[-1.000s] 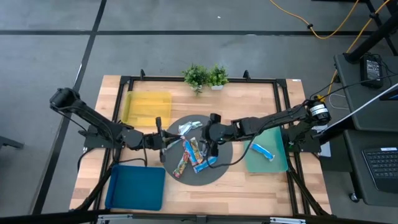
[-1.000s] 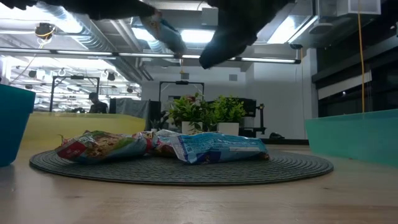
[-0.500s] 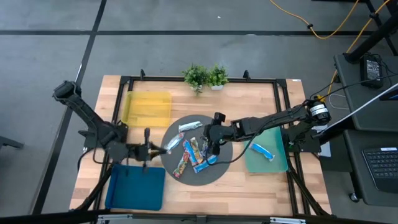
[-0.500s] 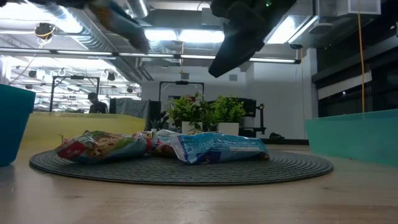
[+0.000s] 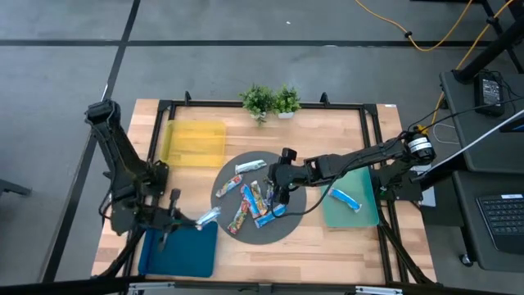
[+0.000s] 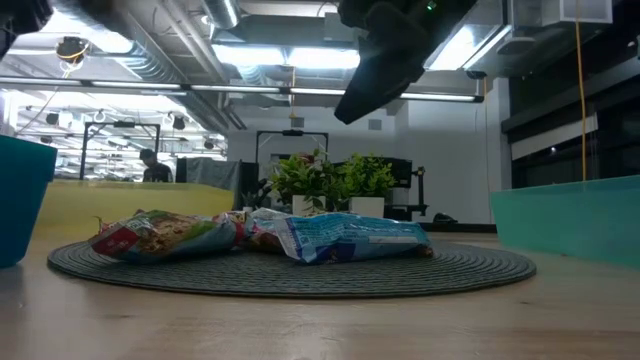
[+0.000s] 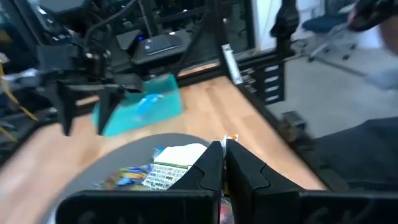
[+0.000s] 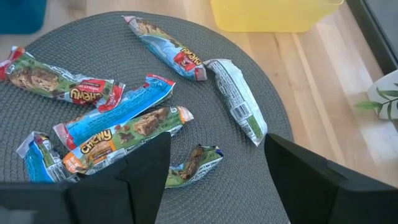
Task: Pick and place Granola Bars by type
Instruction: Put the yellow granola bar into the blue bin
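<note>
My left gripper (image 5: 195, 220) is shut on a silver-grey granola bar (image 5: 210, 217), held in the air above the far right corner of the blue tray (image 5: 176, 250). Several more bars lie flat on the round grey mat (image 5: 286, 220): blue, multicoloured (image 8: 59, 81) and one silver (image 8: 239, 106). My right gripper (image 5: 280, 187) hovers open over the mat, touching nothing. A blue bar (image 5: 345, 197) lies in the green tray (image 5: 364, 215). My left gripper pinches the silver-grey bar by one end (image 7: 208, 158) between its two shut fingers. The fingers come roughly level from the table's left. The bar sticks out past the fingertips toward the mat, lifted clear of the table and tray.
A yellow tray (image 5: 195, 141) sits at the far left. Two small potted plants (image 5: 270, 101) stand at the far edge. A black frame rail (image 5: 372, 147) runs around the tabletop. Bare wood shows along the near edge between the blue tray and the mat.
My left gripper has swung away from the mat toward the table's left and near edge, turning as it went, and carried the silver-grey bar clear of the mat to above the blue tray's corner. It stayed shut on the bar.
</note>
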